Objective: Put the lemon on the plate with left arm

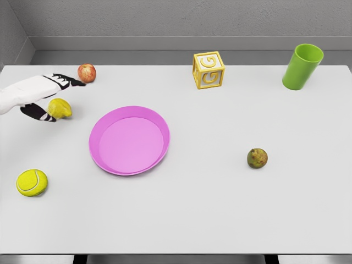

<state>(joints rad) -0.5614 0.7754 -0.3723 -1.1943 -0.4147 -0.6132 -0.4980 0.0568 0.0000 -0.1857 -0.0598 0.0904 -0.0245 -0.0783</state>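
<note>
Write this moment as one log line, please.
left hand: open, reaching for lemon | plate: empty | right hand: unseen

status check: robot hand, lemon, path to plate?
Left robot hand open at lemon, far left of table. Right arm not in view. Pink plate empty, just right of lemon; nothing between them.

On the table are one lemon (pixel 59 108), one pink plate (pixel 129 141), one apple (pixel 86 72), one tennis ball (pixel 32 182), one letter block (pixel 208 70), one green cup (pixel 302 66) and one brownish pear (pixel 257 158).
</note>
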